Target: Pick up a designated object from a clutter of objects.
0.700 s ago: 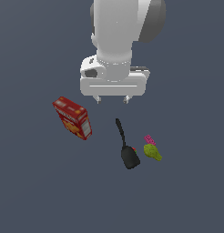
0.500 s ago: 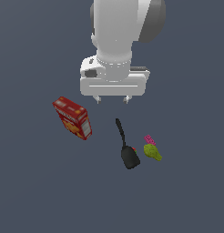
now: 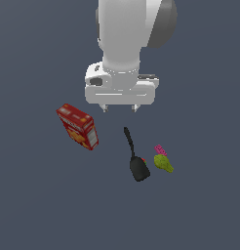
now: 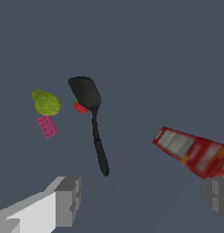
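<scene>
The designated object, a small yellow-green lumpy pear-like thing (image 3: 163,163) (image 4: 46,103), lies on the grey floor toward the exterior view's right, touching a tiny pink block (image 3: 160,150) (image 4: 47,126). Beside it lies a black long-handled spatula (image 3: 134,157) (image 4: 92,119) with a small red thing (image 4: 80,107) showing at the edge of its blade. A red cracker box (image 3: 78,126) (image 4: 194,152) stands tilted at the exterior view's left. My gripper (image 3: 121,108) (image 4: 143,200) hangs high above the clutter, open, with nothing between its fingers.
Plain dark grey floor surrounds the clutter of objects. The white arm (image 3: 129,39) fills the upper middle of the exterior view.
</scene>
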You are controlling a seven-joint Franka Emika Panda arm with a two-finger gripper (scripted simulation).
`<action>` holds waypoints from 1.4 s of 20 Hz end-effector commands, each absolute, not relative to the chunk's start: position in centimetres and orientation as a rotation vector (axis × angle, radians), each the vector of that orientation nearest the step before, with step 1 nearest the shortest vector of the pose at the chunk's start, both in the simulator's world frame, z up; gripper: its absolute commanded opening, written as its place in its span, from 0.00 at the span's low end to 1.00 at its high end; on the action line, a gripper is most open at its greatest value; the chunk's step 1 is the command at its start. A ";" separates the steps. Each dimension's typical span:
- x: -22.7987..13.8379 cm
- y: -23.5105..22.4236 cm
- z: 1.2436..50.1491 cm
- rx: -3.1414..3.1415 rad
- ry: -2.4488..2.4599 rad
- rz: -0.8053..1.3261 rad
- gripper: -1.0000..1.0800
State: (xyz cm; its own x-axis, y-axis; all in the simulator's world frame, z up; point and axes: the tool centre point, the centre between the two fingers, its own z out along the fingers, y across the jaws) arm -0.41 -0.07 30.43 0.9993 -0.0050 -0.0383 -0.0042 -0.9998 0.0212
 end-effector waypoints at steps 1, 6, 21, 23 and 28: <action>-0.2 0.1 30.2 3.119 0.002 -0.060 0.96; 0.8 1.2 29.1 3.113 0.056 -0.057 0.96; 6.3 10.6 19.2 3.070 0.464 -0.028 0.96; 6.9 12.4 17.3 3.063 0.531 -0.023 0.96; 7.6 16.1 13.5 3.049 0.667 -0.012 0.96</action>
State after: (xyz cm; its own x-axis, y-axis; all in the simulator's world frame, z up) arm 7.36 15.00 14.56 0.9188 0.3944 -0.0161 0.3947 -0.9186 0.0215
